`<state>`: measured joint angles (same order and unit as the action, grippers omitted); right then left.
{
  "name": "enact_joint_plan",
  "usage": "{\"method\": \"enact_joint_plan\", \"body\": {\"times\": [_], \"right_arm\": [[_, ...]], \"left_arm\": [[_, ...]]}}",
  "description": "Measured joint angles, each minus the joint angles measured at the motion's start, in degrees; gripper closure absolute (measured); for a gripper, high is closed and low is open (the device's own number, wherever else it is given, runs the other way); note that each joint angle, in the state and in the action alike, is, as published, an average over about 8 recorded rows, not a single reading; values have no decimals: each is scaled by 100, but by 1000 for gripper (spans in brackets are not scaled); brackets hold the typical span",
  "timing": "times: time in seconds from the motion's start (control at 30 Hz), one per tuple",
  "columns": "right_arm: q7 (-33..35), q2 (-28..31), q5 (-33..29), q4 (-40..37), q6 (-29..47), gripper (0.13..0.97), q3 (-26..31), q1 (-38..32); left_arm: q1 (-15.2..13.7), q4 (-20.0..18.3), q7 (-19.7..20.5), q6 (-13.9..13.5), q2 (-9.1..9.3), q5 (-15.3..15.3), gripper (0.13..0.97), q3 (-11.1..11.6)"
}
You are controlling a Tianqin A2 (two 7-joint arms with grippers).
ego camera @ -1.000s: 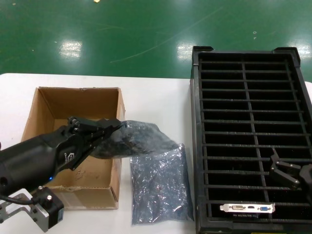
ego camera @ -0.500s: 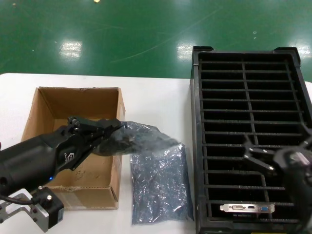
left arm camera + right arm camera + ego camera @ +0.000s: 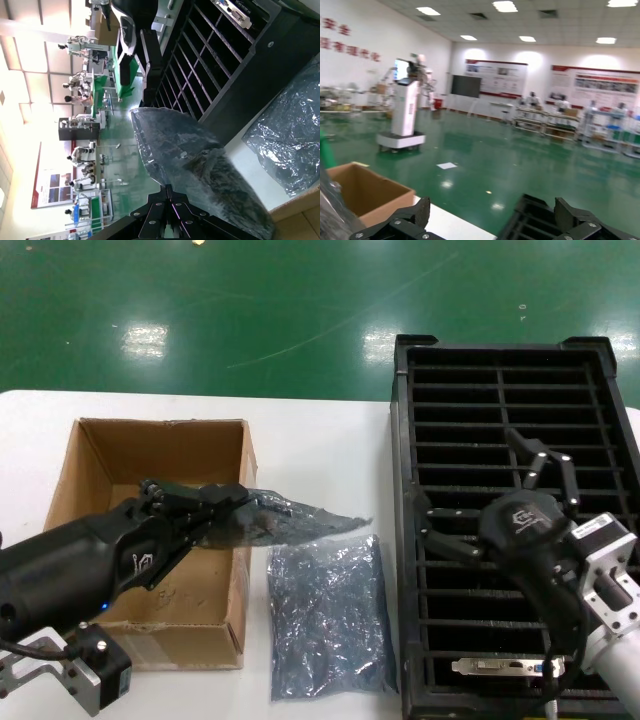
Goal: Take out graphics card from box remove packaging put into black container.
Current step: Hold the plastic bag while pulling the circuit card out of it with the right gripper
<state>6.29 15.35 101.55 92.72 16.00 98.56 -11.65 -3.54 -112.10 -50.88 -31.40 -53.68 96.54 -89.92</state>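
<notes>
My left gripper (image 3: 238, 502) (image 3: 169, 189) is shut on one end of a crinkly grey-blue packaging bag (image 3: 295, 523) (image 3: 195, 155), held level over the right wall of the brown box (image 3: 105, 455). Something dark shows through the bag. My right gripper (image 3: 488, 490) (image 3: 492, 220) hangs open and empty above the middle of the black container (image 3: 600, 420) (image 3: 220, 65), apart from the bag. A bare graphics card (image 3: 505, 667) stands in a front slot of the container, its silvery bracket up.
A second, flat bag (image 3: 325, 615) (image 3: 295, 140) lies on the white table (image 3: 320, 450) between the box and the container. The box (image 3: 365, 192) is open-topped. Green floor lies beyond the table's far edge.
My right arm has risen from the container's front right and swung left over its middle, fingers spread. The held bag has flattened out; the left arm has barely moved.
</notes>
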Motion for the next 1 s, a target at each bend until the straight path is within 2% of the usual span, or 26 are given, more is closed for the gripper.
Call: {"method": "enact_joint_plan", "body": {"times": [0.1,0.4,0.97,1.0], "right_arm": [[79,91,34,10,220,208,62,-57],[489,259,241,104,857,345,114,5],[1099,409,428,117,1523,747,180,56],[1125,434,429,127,1556,747,184,60]], "left_arm": [[0,0,0,0,0,0,957,0],[0,0,0,0,0,0,957,0],[0,0,0,0,0,0,957,0],[0,0,0,0,0,0,957,0]]}}
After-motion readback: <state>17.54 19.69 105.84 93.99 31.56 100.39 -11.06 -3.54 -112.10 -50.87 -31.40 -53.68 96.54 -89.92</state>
